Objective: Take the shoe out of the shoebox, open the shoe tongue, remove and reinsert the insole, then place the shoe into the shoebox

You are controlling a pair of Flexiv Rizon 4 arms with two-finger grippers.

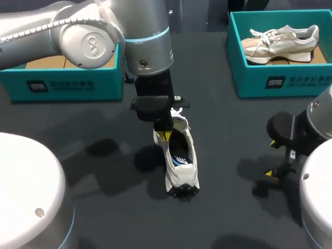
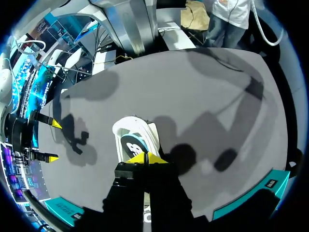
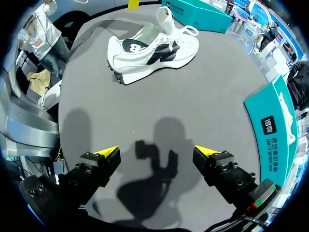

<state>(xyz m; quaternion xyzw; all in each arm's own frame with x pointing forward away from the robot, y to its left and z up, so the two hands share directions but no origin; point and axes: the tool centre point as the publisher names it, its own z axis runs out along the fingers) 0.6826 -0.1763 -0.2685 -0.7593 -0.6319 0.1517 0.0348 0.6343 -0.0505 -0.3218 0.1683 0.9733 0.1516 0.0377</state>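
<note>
The white shoe (image 1: 181, 166) sits on the dark table (image 1: 104, 207), between the 2 teal boxes and out of both. The left gripper (image 1: 165, 136) is down at its far end, yellow tips together. The right gripper (image 3: 157, 151) hangs off to the side, well away from the shoe, fingers wide apart.

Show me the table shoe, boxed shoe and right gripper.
table shoe (image 1: 171, 176), head view, white side
boxed shoe (image 1: 282, 45), head view, side panel
right gripper (image 3: 157, 151), right wrist view, midway between fingertips
</note>
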